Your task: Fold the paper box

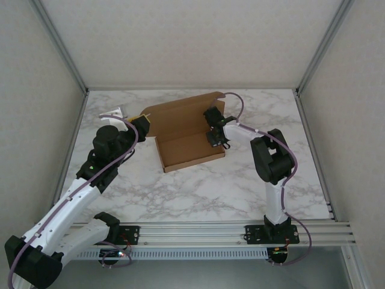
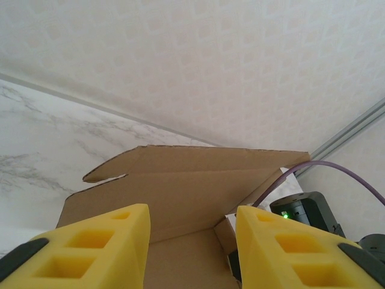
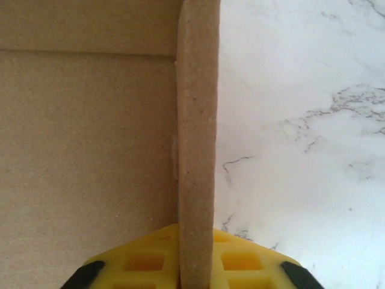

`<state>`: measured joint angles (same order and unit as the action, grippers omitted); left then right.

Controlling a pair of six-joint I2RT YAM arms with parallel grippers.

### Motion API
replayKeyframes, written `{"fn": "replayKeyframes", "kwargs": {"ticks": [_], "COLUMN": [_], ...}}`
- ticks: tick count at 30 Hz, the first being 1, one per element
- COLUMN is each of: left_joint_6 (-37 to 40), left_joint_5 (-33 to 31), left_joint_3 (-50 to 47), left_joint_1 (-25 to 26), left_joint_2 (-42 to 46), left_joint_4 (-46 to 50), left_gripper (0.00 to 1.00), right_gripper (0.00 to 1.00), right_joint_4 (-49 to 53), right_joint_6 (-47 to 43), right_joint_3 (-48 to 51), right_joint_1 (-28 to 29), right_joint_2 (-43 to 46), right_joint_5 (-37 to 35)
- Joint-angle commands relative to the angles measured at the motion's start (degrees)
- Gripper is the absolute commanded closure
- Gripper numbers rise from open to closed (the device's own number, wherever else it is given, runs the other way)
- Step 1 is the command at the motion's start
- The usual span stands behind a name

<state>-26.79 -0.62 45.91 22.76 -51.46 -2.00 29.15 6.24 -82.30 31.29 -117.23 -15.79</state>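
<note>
Brown cardboard forms the single paper box (image 1: 189, 150), a shallow rectangular mailer lying near the middle of the white marble-patterned table (image 1: 198, 198). Its tray rests flat and its lid flap stands raised along the far side. The long axis runs left to right in the top view, with the right end angled slightly farther from the arm bases and the open tray facing up.

The right gripper (image 3: 197, 253) is at the box's right end. Its two yellow fingers (image 3: 144, 262) are pressed together on the upright side wall, whose thin edge rises between them.

The left gripper (image 2: 192, 241) sits just beside the box's left end. Its two yellow fingers are spread apart, grasping nothing, with the tray and lid seen through the gap.

There are two arms, two grippers and one box.
</note>
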Motion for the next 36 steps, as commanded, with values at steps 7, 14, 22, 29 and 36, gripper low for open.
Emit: {"fn": "replayKeyframes", "kwargs": {"ticks": [7, 14, 22, 29, 36], "left_joint_6": [1.0, 0.9, 1.2, 1.2, 8.0], "left_joint_5": [-0.1, -1.1, -3.5, -8.5, -11.8], "left_joint_3": [-0.7, -0.6, 0.5, -1.6, -3.4], "left_joint_1": [-0.5, -0.5, -0.5, -0.5, -0.6], "left_joint_2": [0.6, 0.2, 1.9, 2.0, -0.6], "left_joint_4": [-1.9, -1.4, -1.1, -4.1, -5.4], "left_gripper": [0.59, 0.59, 0.50, 0.47, 0.34], "right_gripper": [1.00, 0.93, 0.42, 0.28, 0.40], "right_joint_4": [6.4, 5.4, -12.0, -26.8, -26.4], "right_joint_6": [-0.3, 4.7, 6.7, 9.3, -0.8], "right_joint_3": [-1.8, 0.8, 15.0, 27.5, 22.8], "right_joint_1": [3.5, 3.2, 2.2, -0.1, -3.2], "right_joint_2": [-2.8, -1.9, 16.1, 38.2, 39.7], "right_joint_5": [-18.3, -15.5, -6.0, -2.1, 9.8]}}
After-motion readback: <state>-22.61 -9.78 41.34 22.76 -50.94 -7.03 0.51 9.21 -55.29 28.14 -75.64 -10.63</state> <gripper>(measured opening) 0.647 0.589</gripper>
